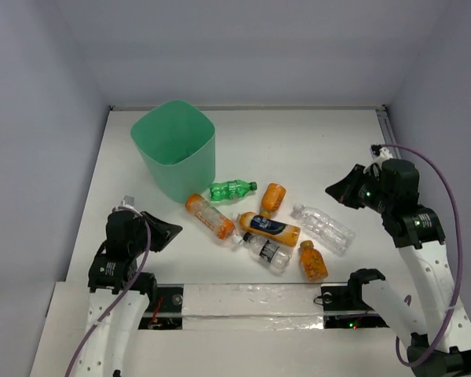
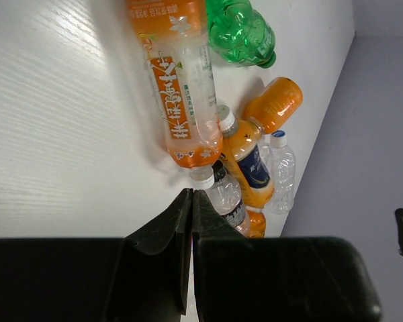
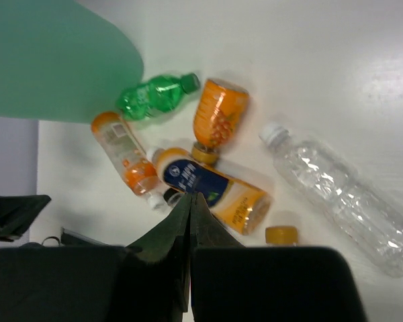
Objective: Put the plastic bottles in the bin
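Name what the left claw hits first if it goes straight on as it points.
Probably the near end of the white-labelled orange bottle, lying ahead of the shut left claw. The black cap of the dark-labelled clear bottle sits beside that line; height is hard to judge.

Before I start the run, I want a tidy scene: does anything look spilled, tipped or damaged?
Nothing stands out. The bin stands upright; the seven bottles lie on their sides in a loose cluster beside it, none visibly crushed, and no liquid shows on the table.
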Controlling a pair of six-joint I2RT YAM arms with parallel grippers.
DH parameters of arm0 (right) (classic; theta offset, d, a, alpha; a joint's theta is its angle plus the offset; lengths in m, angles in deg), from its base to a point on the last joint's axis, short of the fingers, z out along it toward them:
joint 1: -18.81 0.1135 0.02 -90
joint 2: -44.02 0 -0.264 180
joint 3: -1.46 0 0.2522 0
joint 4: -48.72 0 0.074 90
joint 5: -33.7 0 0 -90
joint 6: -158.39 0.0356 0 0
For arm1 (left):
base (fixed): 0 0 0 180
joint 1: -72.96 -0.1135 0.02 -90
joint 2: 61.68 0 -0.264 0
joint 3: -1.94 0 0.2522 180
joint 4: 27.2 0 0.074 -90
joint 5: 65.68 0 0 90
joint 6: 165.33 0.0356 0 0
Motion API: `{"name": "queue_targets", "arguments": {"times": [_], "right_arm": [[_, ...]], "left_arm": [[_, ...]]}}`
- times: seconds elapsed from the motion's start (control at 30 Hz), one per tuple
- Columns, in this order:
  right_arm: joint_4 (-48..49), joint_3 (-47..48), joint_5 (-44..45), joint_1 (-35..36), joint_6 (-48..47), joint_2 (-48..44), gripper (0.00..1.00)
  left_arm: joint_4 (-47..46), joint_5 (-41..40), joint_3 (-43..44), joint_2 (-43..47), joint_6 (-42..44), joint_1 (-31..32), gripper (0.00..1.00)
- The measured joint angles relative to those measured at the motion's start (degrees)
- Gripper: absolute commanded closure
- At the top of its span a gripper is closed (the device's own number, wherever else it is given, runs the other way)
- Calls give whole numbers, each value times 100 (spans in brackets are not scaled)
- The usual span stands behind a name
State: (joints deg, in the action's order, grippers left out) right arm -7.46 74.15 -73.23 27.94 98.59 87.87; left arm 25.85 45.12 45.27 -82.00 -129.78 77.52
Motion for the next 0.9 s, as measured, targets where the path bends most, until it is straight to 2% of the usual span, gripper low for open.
{"name": "queue_targets", "arguments": {"times": [0.13,0.27,0.33,0.47,0.5,0.53,0.57,0.63,0.67,0.7,0.77,0.83,0.9], "right_arm": [[-184,-518,0,39,2,-76,100],[-219,-728,-2,92,2,-103,100],[-205,-732,0,109,2,-79,100],[-192,-728,2,149,-22,44,100],[-192,-726,4,153,-39,83,99],[-195,-726,7,153,-52,111,96],[-195,-726,7,160,-63,129,83],[-197,-723,20,186,-98,133,67],[-197,-726,13,192,-142,125,53],[-201,-726,2,208,-173,111,48],[-199,-726,-7,221,-238,79,37],[-197,-734,-37,223,-280,39,31],[-195,-741,-96,223,-313,11,30]], "left_arm": [[-212,-90,-96,-175,-57,131,100],[-492,-546,-188,-481,-365,831,100],[-695,-1038,-184,-769,-688,1674,100],[-1023,-2181,-79,-1687,-1572,3755,100],[-1102,-2435,-35,-1978,-1827,4153,97],[-1176,-2643,4,-2232,-2055,4422,89],[-1250,-2833,50,-2492,-2271,4636,71],[-1370,-3198,114,-2968,-2643,4830,50],[-1384,-3342,142,-3088,-2765,4839,32],[-1397,-3512,179,-3165,-2887,4848,24],[-1416,-3773,282,-3230,-3062,4848,13],[-1475,-3947,409,-3307,-3189,4815,12],[-1602,-4074,479,-3445,-3292,4758,11]]}}
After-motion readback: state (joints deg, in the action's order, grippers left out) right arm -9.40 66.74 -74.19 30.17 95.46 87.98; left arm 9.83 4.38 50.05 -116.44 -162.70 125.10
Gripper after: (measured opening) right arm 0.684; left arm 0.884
